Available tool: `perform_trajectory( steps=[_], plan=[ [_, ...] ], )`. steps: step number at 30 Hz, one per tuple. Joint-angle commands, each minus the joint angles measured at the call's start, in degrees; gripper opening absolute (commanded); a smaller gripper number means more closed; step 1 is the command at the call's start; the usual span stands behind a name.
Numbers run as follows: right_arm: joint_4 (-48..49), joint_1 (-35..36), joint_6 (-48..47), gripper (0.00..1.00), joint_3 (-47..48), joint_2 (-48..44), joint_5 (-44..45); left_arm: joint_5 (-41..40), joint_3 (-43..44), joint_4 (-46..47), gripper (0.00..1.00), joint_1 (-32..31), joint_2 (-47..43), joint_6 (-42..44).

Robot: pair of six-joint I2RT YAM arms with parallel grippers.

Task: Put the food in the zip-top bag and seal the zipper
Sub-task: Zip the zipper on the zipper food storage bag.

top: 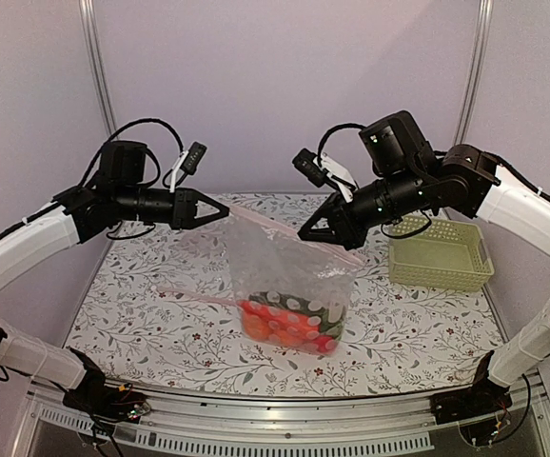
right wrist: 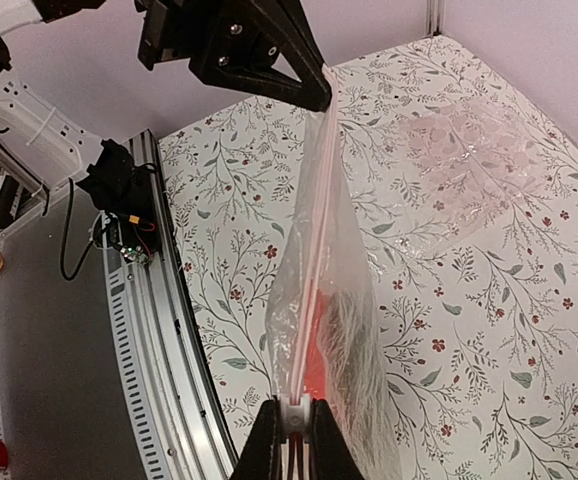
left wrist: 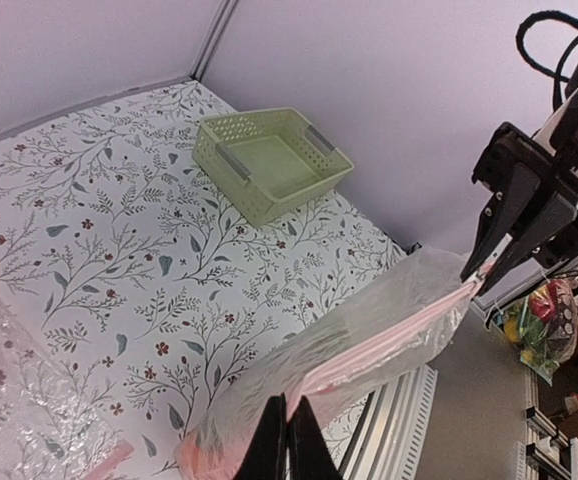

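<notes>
Clear crinkly plastic stretches between the two arms. The zip-top bag [top: 284,271] hangs above mid-table, nearer the front edge, with the food [top: 289,326] lying inside at its bottom. The left gripper [top: 224,211] is pressed together on one end of the zipper [top: 265,224]. The right gripper [top: 305,234] pinches the strip at its white slider [right wrist: 294,415]. Sealing appears to be the step in hand. It would go best with the left arm anchoring its end, the strip held straight and level, and the right drawing the slider steadily so the load does not swing.
</notes>
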Motion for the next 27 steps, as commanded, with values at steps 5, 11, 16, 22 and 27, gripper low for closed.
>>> perform_trajectory(
  steps=[5, 11, 16, 22, 27],
  plan=[
    [-9.7, -0.12, 0.57, 0.0, -0.72, -3.12, -0.77, -7.59, -1.23, 0.55, 0.0, 5.83, -1.8, -0.72],
    [-9.88, -0.12, 0.49, 0.0, -0.72, -3.17, -0.59, -7.55, -1.44, 0.3, 0.0, 7.0, -2.24, -0.77],
    [-9.98, -0.15, 0.48, 0.0, -0.72, -3.21, -0.6, -7.41, -1.99, 0.25, 0.0, 7.97, -2.54, -0.76],
    [-10.27, -0.19, 0.57, 0.0, -0.72, -3.25, -0.48, -7.5, -2.28, -0.03, 0.0, 9.44, -3.51, -0.57],
    [-10.33, -0.12, 0.55, 0.0, -0.72, -3.42, -0.33, -7.55, -2.54, -0.51, 0.0, 10.68, -4.18, -0.37]
  ],
)
